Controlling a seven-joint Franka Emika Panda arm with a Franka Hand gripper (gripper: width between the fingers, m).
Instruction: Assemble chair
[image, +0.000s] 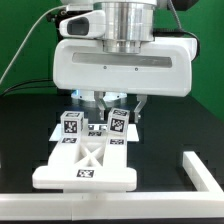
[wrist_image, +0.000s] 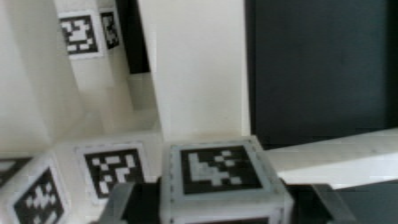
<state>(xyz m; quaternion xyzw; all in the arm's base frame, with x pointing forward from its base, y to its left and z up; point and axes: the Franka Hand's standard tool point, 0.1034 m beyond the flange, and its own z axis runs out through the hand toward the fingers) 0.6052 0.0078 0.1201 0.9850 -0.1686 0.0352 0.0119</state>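
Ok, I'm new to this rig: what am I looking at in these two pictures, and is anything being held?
The exterior view shows a white robot arm from outside, hanging over a black table. Below it lies a flat white chair piece with tagged blocks standing on it. The white rail near the exterior view's right is not a chair part. The wrist view looks out from the arm itself, close on a tagged block. The tool sits low among the blocks; it grips one.

Two tagged blocks (image: 93, 126) stand on the chair slab (image: 85, 168) (rail (image: 205, 172) rightward).
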